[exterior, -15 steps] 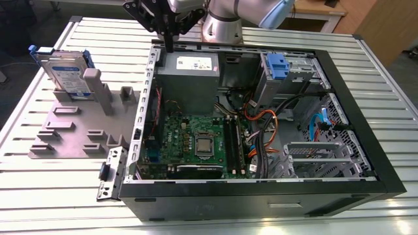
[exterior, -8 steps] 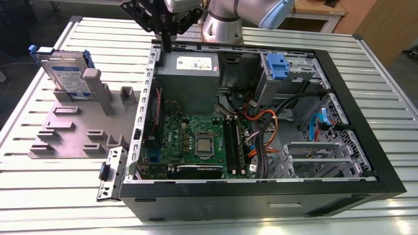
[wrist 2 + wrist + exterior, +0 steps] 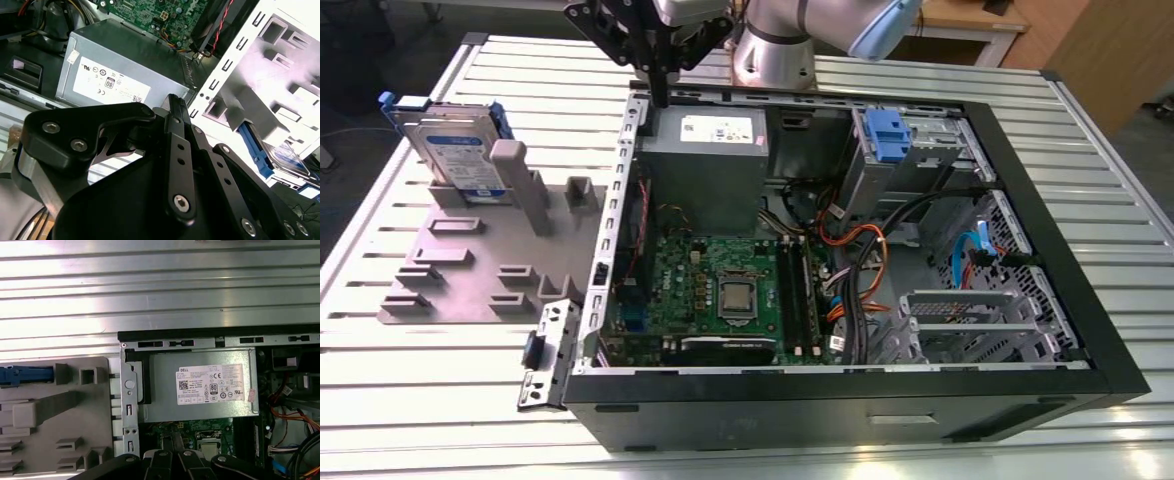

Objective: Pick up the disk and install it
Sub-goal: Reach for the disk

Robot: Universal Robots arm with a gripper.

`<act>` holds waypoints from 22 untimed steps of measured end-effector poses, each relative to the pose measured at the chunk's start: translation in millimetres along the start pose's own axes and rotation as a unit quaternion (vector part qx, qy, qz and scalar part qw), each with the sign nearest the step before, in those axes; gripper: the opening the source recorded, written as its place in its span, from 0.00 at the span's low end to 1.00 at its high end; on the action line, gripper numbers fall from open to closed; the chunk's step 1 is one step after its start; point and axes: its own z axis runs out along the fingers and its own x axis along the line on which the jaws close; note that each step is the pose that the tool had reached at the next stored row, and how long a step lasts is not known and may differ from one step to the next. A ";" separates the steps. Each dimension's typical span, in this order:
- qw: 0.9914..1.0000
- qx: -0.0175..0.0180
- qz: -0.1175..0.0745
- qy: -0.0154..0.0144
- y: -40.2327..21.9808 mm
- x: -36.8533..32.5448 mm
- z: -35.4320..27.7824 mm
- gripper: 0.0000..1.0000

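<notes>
The disk (image 3: 458, 152), a silver drive with a white-and-blue label in a blue carrier, stands on edge in the grey fixture (image 3: 467, 275) at the exterior view's left. Its blue carrier also shows in the second wrist view (image 3: 272, 155) and edge-on in the first wrist view (image 3: 25, 375). My gripper (image 3: 660, 100) hangs over the back left corner of the open computer case (image 3: 854, 400), above the power supply, well apart from the disk. The black fingers (image 3: 172, 107) lie pressed together with nothing between them, as the gripper (image 3: 173, 440) also appears in the first wrist view.
Inside the case are a grey power supply (image 3: 707, 150), a motherboard (image 3: 720, 290), cable bundles (image 3: 867, 260), a blue latch (image 3: 887, 135) on the upper bay and a metal drive cage (image 3: 974, 320). Everything rests on a slatted metal table (image 3: 1107, 190).
</notes>
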 end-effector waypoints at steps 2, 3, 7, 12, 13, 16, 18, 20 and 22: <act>1.000 0.000 0.000 0.000 0.0 0.1 0.0 0.11; 1.000 0.000 0.000 0.000 0.0 0.2 0.1 0.11; 1.000 0.000 0.000 0.000 -0.1 0.7 0.3 0.11; 1.000 0.000 0.000 0.000 -0.1 1.4 0.5 0.11; 1.000 0.000 0.000 0.000 -0.1 1.6 0.5 0.11; 1.000 0.000 0.000 0.000 -0.2 2.4 0.5 0.11; 1.000 0.000 0.000 0.000 -0.2 2.6 0.5 0.11; 1.000 0.000 0.000 0.000 -0.2 2.7 0.5 0.11; 1.000 0.000 0.000 0.000 -0.3 3.3 0.5 0.11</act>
